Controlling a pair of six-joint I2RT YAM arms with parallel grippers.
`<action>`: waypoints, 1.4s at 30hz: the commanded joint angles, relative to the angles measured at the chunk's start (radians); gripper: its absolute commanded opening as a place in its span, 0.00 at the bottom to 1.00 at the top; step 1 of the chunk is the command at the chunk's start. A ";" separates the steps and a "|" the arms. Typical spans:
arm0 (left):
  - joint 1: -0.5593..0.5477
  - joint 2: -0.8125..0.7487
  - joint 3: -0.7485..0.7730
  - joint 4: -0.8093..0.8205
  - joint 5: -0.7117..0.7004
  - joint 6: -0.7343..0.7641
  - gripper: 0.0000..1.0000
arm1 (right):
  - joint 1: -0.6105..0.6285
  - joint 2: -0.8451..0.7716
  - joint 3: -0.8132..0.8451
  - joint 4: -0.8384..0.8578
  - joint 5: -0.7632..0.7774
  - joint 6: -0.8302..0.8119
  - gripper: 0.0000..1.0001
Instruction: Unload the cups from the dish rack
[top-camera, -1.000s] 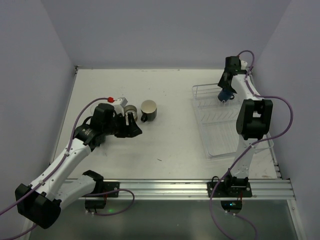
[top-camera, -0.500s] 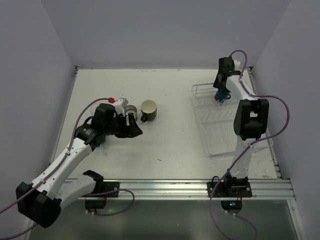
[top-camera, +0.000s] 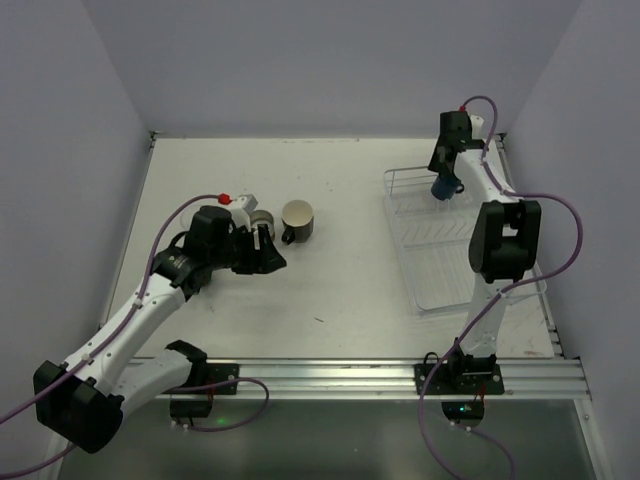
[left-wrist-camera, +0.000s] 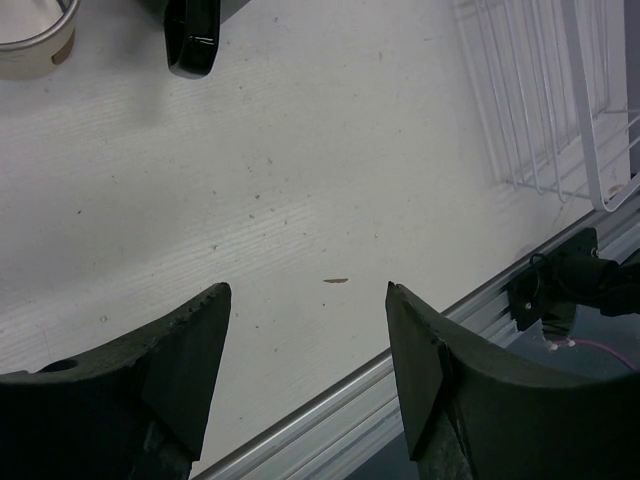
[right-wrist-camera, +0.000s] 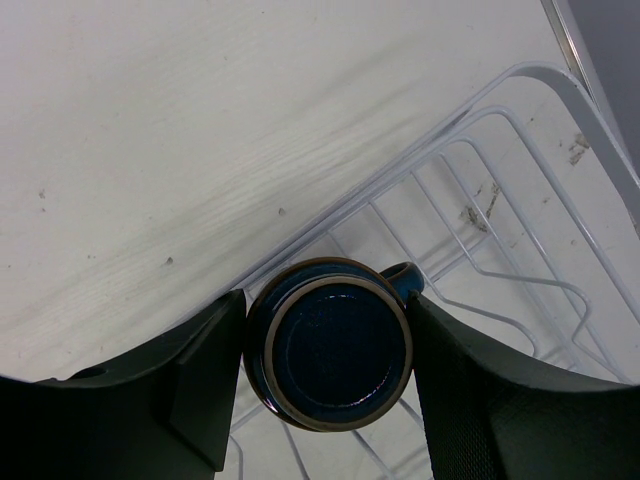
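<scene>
My right gripper (top-camera: 451, 173) is shut on a dark blue handled mug (top-camera: 446, 188) and holds it over the middle of the far end of the white wire dish rack (top-camera: 440, 270). In the right wrist view the mug's round base (right-wrist-camera: 330, 352) sits between my fingers (right-wrist-camera: 205, 385), with the rack's wires (right-wrist-camera: 480, 215) beneath. My left gripper (top-camera: 275, 258) is open and empty, well above the table beside a greyish tumbler (top-camera: 260, 222) and a dark mug with a cream inside (top-camera: 298, 218). The left wrist view shows that mug's black handle (left-wrist-camera: 192, 40).
The rest of the rack's clear tray holds nothing that shows. The rack's near end (left-wrist-camera: 560, 110) and the metal rail along the table's near edge (top-camera: 400, 375) appear in the left wrist view too (left-wrist-camera: 330, 410). Walls close in the table on three sides.
My right gripper has shifted the blue mug slightly left and towards the far corner of the rack. The left arm has barely moved.
</scene>
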 joint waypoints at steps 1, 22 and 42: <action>-0.009 0.001 -0.007 0.043 0.014 -0.013 0.68 | 0.009 -0.085 0.049 0.065 0.041 -0.013 0.00; -0.011 0.121 0.042 0.172 0.119 -0.057 0.68 | 0.057 -0.252 0.016 0.002 0.072 0.005 0.00; -0.090 0.423 -0.146 1.621 0.338 -0.864 0.68 | 0.110 -0.613 -0.147 -0.182 -0.244 0.169 0.00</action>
